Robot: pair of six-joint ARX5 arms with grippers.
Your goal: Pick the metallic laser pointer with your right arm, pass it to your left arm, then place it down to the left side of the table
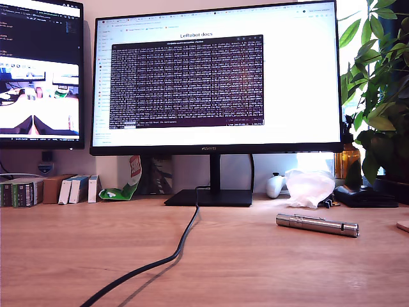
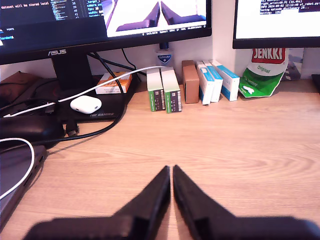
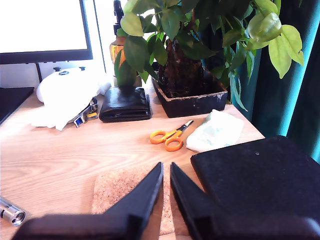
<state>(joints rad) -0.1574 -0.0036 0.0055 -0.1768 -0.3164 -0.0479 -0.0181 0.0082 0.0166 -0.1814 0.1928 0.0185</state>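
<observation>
my second gripper (image 3: 166, 172): long black pointed fingers drawn nearly together, a thin slit between the tips, nothing held; hovers over a speckled cork mat (image 3: 122, 192).
my first gripper (image 2: 171, 175): the same near-closed set, empty, above bare wood.
slim shiny silver metal laser pointer with ringed segments (image 1: 317, 224): lies flat on the light-brown wood-grain worktop (image 1: 96, 243), toward the exterior view's right edge, in front of a crumpled white plastic bag (image 1: 309, 187); its end shows in the second wrist view (image 3: 11, 212), apart from the fingers.
progress, judged: nothing done. pick, handover and set-down all remain.
</observation>
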